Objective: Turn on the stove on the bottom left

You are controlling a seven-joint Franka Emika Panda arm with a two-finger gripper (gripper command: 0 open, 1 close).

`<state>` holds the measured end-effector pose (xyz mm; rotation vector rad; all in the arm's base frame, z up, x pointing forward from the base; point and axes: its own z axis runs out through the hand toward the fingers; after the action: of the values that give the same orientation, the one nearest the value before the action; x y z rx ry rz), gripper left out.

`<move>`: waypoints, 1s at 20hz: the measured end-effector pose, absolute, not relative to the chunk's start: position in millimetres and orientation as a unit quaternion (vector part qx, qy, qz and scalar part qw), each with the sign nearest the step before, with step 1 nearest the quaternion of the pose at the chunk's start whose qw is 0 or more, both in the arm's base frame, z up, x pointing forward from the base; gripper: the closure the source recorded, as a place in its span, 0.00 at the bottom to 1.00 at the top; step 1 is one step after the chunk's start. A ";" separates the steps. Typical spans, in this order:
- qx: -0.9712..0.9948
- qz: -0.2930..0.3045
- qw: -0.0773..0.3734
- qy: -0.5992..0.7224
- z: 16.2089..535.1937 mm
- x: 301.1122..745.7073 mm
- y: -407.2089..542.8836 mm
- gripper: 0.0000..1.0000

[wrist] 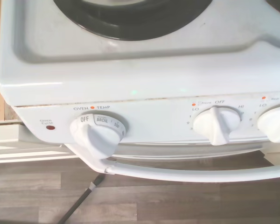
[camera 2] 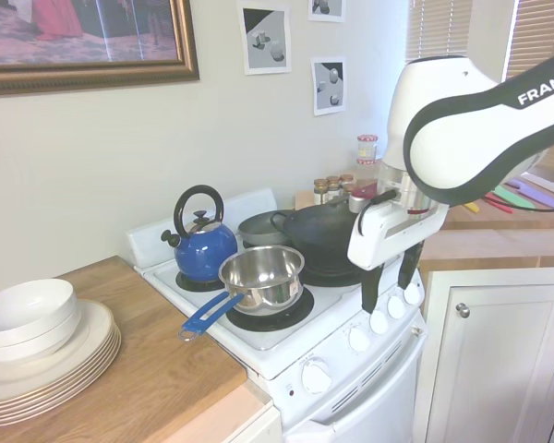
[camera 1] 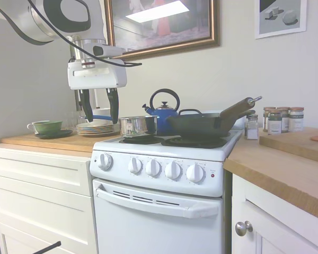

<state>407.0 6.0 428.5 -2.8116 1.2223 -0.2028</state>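
Observation:
The white stove (camera 1: 164, 153) stands between wooden counters, with five round white knobs in a row and a red light (camera 1: 212, 175) on its front panel. My gripper (camera 1: 99, 108) hangs open above and in front of the panel's left end, over the leftmost knob (camera 1: 105, 161), touching nothing. From the other side, the gripper (camera 2: 390, 281) is seen in front of the knob row (camera 2: 379, 321). The wrist view shows the oven temperature knob (wrist: 98, 130) at OFF and the burner knob (wrist: 217, 123) beside it. A steel pot (camera 1: 138, 125) sits on the front left burner.
A blue kettle (camera 1: 164, 108) stands on the back left burner and a dark skillet (camera 1: 201, 123) on the right one. Stacked plates (camera 1: 95, 127) and a green cup (camera 1: 46, 126) are on the left counter. Spice jars (camera 1: 281, 120) stand at the right.

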 end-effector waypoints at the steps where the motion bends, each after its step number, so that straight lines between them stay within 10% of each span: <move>1: -0.915 -0.066 0.035 0.397 428.5 407.0 6.0 0.00; 20: -0.910 -0.031 0.018 0.414 382.4 454.5 -17.1 0.00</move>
<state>454.5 -17.1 382.4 -2.8259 1.2864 -0.0948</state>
